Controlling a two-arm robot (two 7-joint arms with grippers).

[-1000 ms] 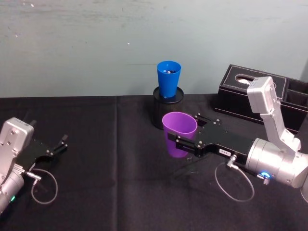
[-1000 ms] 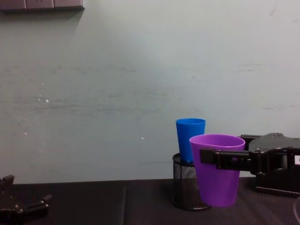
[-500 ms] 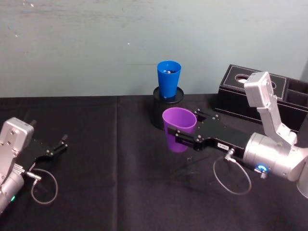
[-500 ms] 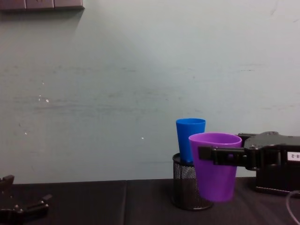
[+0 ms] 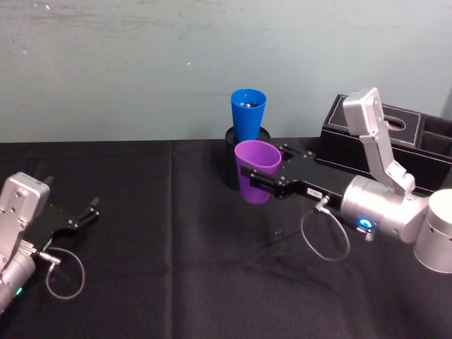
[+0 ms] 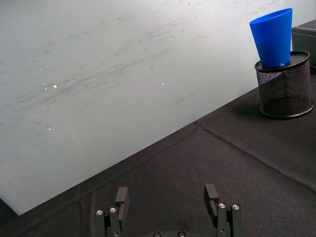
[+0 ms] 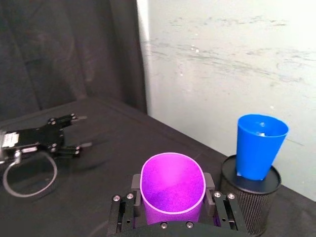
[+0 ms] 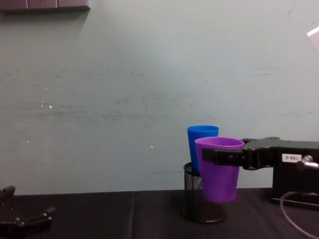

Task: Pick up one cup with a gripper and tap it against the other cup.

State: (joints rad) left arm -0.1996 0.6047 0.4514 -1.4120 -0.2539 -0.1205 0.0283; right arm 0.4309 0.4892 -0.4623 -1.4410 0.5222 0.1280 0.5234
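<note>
Left gripper: we see the black two-fingered left gripper [image 6: 167, 193] resting low, well to the left of the round black mesh pen holder [image 8: 195, 200] and nearer to us, its fingers spread wide with nothing between them.
Table: a black cloth [image 5: 169, 272] runs from our edge up to the pen holder and beyond.
Right gripper: the black right gripper [image 5: 263, 178], on a silver-grey wrist, reaches in from the pen holder's right, its fingers clamped on the purple cup.
Purple cup: the tapered purple plastic tumbler [image 5: 253, 194] hangs upright, clear of the cloth, just in front of the pen holder.
Blue cup: the bright blue plastic tumbler [image 5: 247, 116] stands upright on top of the upturned pen holder; we cannot tell whether the two cups touch.
Behind: a black box [image 5: 424, 152] sits right of the pen holder, against a pale green wall [image 8: 124, 89].
</note>
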